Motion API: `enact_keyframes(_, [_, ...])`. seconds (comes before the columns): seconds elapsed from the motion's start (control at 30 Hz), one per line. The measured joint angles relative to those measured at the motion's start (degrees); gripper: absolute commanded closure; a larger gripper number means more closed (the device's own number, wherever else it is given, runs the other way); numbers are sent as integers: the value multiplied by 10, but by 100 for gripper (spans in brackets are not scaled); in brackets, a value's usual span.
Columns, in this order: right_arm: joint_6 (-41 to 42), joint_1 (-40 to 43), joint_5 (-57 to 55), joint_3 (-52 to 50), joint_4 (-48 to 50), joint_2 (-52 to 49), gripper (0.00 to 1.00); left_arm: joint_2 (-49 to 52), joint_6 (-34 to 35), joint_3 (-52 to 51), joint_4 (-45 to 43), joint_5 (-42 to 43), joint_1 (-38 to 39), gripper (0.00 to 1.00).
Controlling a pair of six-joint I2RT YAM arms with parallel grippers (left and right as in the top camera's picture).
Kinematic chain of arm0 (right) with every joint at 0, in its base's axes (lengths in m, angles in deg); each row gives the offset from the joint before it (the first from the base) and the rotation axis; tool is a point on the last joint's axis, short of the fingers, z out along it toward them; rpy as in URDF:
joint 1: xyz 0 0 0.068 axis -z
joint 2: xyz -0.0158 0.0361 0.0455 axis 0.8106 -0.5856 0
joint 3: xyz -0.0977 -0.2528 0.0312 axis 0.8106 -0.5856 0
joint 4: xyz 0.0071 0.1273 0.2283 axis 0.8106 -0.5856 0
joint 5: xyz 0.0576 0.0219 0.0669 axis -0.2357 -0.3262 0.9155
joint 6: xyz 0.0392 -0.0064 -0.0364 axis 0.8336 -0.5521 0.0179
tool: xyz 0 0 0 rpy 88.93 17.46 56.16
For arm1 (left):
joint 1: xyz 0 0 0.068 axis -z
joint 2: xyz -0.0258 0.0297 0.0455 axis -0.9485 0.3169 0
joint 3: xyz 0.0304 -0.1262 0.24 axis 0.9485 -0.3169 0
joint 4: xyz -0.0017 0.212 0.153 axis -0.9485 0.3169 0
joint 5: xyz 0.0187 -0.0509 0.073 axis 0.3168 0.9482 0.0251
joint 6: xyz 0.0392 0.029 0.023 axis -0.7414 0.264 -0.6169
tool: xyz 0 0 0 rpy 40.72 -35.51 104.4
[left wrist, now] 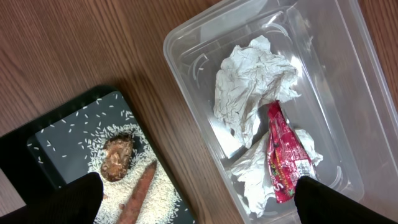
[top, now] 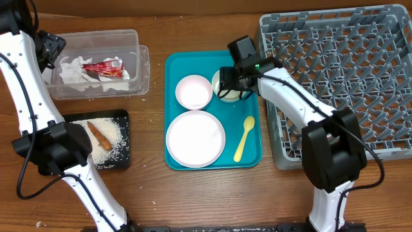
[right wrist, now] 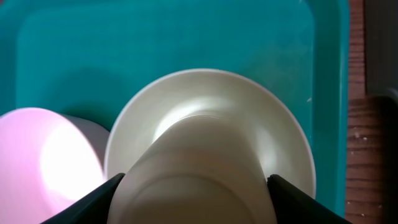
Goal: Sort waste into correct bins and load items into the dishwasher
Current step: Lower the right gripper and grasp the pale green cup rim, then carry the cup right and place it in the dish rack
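Right pincer (right wrist: 194, 182) straddles a glossy cream cup (right wrist: 199, 155), grip uncertain; the cup sits inside a pale bowl (right wrist: 249, 99) beneath it.

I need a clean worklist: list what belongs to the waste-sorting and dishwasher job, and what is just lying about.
Job: napkins, red wrapper, rice, sausage stick, brown lump, clear tub, black tray, plate, pink bowl, cream bowl, cup, yellow spoon, grey dish rack.
Lying about: teal tray, wooden table.
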Motion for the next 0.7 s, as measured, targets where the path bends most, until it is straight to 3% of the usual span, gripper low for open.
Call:
enact_keyframes(0.3, [-2, 32, 0, 43, -15, 108, 33, 0, 0, 0, 0, 0, 0, 0])
enact_keyframes(0.43, [-3, 118, -7, 54, -19, 157, 33, 0, 0, 0, 0, 0, 0, 0])
enact_keyframes(0.7, [-5, 297, -16, 56, -24, 162, 33, 0, 0, 0, 0, 0, 0, 0])
